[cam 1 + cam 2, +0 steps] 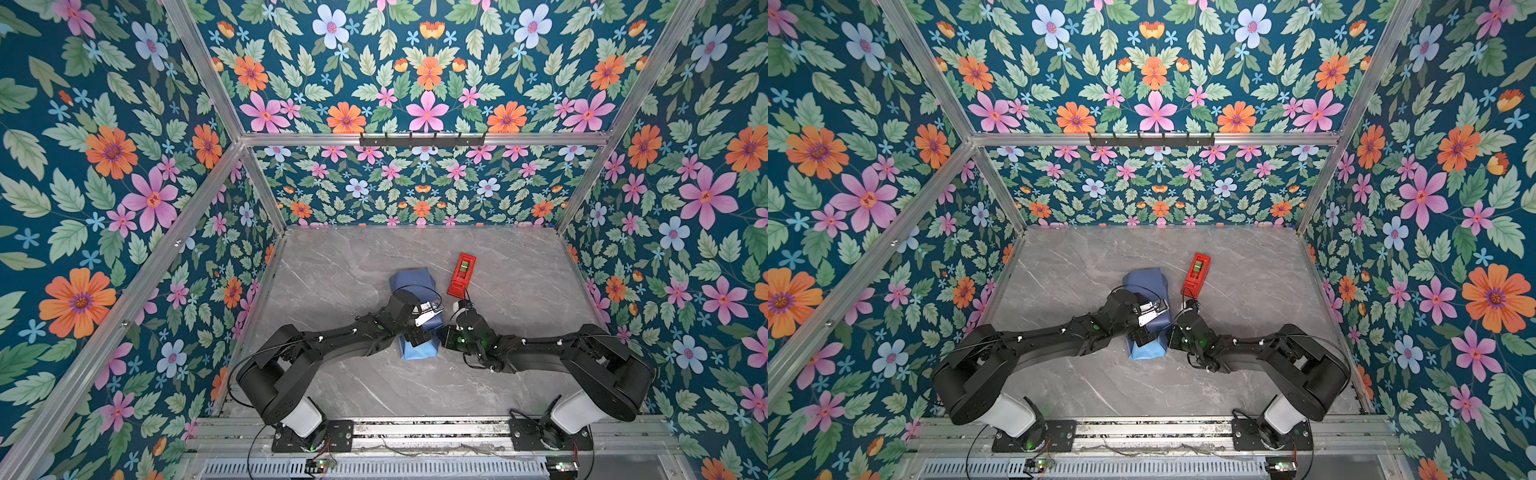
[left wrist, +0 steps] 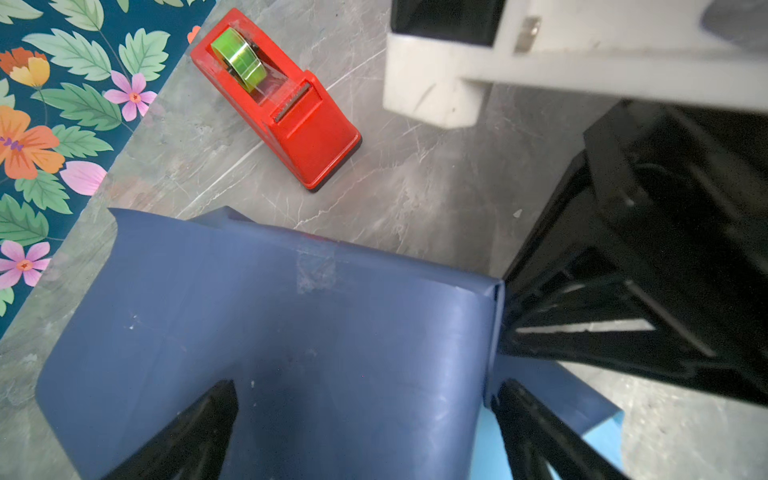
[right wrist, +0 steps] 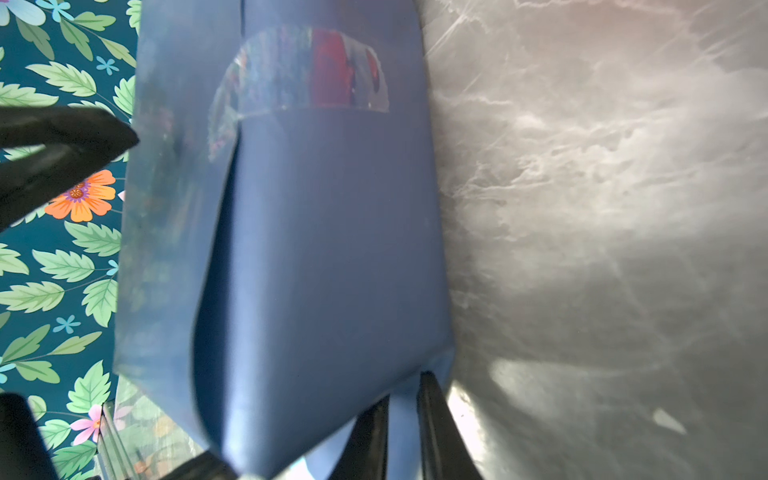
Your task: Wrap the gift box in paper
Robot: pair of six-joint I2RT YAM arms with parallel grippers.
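Grey marbled tabletop (image 1: pixel 332 257), floral walls (image 1: pixel 415 83)

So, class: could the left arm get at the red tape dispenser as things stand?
Probably yes: the left pincer stands open over the paper, and only bare table separates that from the tape dispenser.

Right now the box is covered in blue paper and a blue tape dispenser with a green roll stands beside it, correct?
No. The tape dispenser is red, not blue, as the left wrist view shows; the paper and green roll are as stated.
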